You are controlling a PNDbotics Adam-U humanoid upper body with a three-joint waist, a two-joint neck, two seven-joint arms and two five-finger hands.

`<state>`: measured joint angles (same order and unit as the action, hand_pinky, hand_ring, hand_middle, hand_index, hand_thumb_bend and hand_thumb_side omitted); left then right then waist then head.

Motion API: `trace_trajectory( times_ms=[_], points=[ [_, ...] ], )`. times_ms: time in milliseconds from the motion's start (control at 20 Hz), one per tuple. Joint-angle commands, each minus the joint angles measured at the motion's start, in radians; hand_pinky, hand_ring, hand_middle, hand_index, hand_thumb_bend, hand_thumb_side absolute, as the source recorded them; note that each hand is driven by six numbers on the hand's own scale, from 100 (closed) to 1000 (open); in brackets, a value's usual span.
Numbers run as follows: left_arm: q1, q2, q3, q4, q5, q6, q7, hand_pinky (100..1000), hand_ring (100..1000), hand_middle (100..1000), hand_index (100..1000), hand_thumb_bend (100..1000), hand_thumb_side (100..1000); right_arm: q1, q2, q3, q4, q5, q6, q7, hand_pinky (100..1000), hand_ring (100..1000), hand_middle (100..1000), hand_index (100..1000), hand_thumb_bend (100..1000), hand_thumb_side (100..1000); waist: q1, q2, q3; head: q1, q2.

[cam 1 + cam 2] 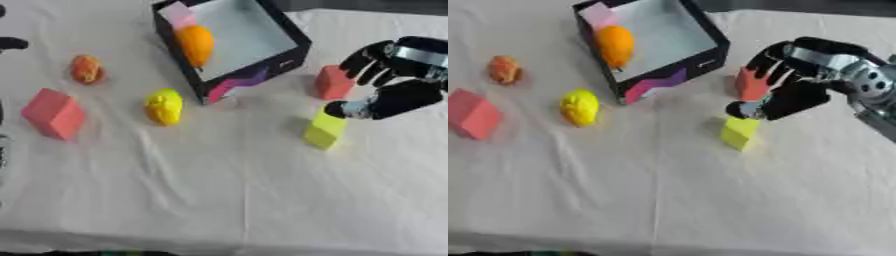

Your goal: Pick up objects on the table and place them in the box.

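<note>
One box [262, 37] sits at the far middle of the white-clothed table [227, 200], black-walled with a pale floor and a pink and purple patch on its near corner. Inside it lie two things: an orange, egg-shaped object [196, 44] leaning against the left wall, and a small pink piece [179, 14] in the far left corner, too blurred to name. Outside the box five things are on the cloth. Two are reddish blocks: a larger pink-red block [54, 113] near the left edge and a smaller red block [333, 82] just right of the box. One yellow-green block [325, 130] stands tilted near the smaller red block, on its near side. One lumpy yellow object [164, 106] lies just in front of the box's left corner, and one orange-brown rounded object [86, 69] lies farther left; the exact shape of either is hard to tell. The right hand [794, 97] comes in from the right, thumb tip in the air above the yellow-green block, fingers spread and relaxed over the red block, closed on nothing; in the right eye view those fingers partly cover the red block. The forearm is cut off at the right edge. The left hand cannot be made out: only dark slivers show at the left border.
</note>
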<state>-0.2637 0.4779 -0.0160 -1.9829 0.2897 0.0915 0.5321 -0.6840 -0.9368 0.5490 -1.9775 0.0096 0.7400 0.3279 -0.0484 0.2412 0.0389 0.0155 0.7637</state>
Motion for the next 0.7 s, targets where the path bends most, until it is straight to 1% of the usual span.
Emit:
trace_trajectory(
  times_ms=[50,300,550,600,700],
  points=[
    [-0.006,0.026,0.002,-0.017,-0.002,0.0,-0.003,521,775,736,786,336,782,-0.001,-0.007,0.002,0.013,0.026,-0.006,0.019,796,779,749,833,496,334,0.004,-0.01,0.0,-0.002,-0.003],
    [-0.007,0.026,0.001,-0.017,0.0,0.001,-0.004,521,776,736,786,334,783,0.013,0.014,0.02,0.059,0.073,-0.027,0.036,792,769,750,825,484,321,0.005,-0.01,0.0,-0.003,-0.006],
    [-0.008,0.026,-0.002,-0.017,0.001,0.002,-0.007,521,776,736,786,332,784,0.014,0.037,0.034,0.116,0.127,-0.058,0.047,787,765,753,824,455,270,0.006,-0.009,0.001,-0.005,-0.007],
    [-0.008,0.026,-0.002,-0.017,0.001,0.002,-0.008,521,776,736,786,332,785,0.014,0.041,0.035,0.127,0.134,-0.064,0.048,787,765,753,824,459,279,0.006,-0.009,0.001,-0.005,-0.007],
    [-0.008,0.026,-0.003,-0.017,0.002,0.003,-0.009,520,777,736,783,331,786,0.012,0.05,0.038,0.144,0.148,-0.074,0.047,782,761,752,825,453,262,0.007,-0.009,0.001,-0.004,-0.006]
  ],
)
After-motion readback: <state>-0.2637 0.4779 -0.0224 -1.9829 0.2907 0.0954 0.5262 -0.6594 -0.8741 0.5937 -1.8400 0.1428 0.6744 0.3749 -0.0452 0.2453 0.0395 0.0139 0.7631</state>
